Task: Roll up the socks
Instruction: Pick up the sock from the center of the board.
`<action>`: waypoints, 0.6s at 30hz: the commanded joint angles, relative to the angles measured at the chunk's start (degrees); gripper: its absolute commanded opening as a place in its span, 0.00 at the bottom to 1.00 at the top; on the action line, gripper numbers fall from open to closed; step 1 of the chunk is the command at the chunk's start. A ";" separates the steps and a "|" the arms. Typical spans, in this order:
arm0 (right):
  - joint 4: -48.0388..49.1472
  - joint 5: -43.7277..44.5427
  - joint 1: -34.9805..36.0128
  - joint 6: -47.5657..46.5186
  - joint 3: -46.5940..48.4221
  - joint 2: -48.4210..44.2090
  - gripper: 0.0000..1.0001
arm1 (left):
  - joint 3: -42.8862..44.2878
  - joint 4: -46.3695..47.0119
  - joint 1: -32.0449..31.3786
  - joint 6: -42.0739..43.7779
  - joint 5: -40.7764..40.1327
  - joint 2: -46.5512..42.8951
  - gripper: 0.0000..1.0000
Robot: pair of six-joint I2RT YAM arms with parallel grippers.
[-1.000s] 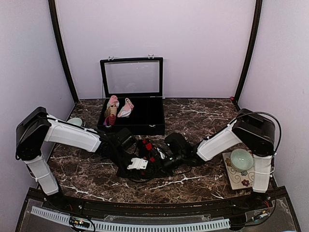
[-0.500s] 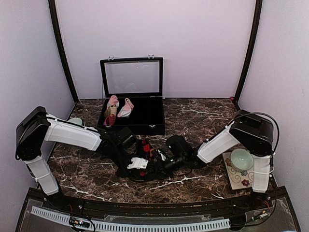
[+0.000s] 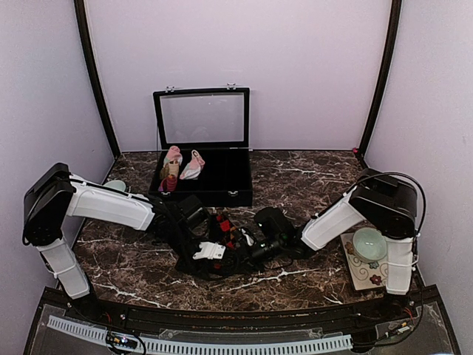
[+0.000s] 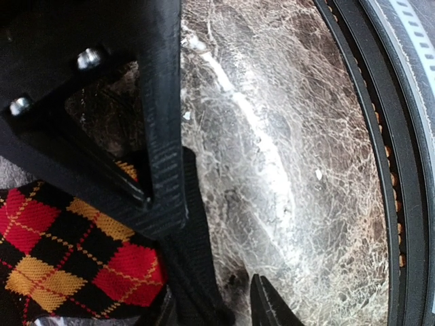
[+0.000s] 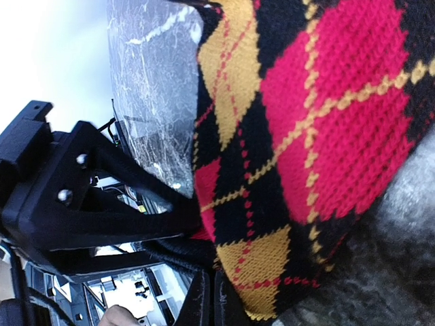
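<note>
The left tool (image 4: 217,261) has just been spread again beside the argyle sock (image 4: 68,251), lower left; the right tool (image 5: 209,299) is kept pressed together at its edge. The roll is judged unfinished.

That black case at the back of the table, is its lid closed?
No, the case sits open, with its clear-panelled lid raised upright against the back wall.
</note>
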 commanded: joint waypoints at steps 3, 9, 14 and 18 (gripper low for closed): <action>3.42 -0.63 -0.46 1.07 -0.68 2.34 0.00 | 2.54 -3.78 -0.31 0.94 0.70 -3.22 0.36; 4.19 -0.81 -0.46 1.65 -0.50 2.14 0.00 | 6.09 -5.11 -0.31 0.62 2.55 0.30 0.33; 4.11 -0.88 -0.46 1.66 -0.62 1.79 0.00 | 6.13 -5.16 -0.36 0.55 3.52 2.52 0.30; 4.54 -1.12 -0.46 1.80 -0.85 1.71 0.00 | 5.09 -5.59 -0.36 0.89 3.60 3.43 0.28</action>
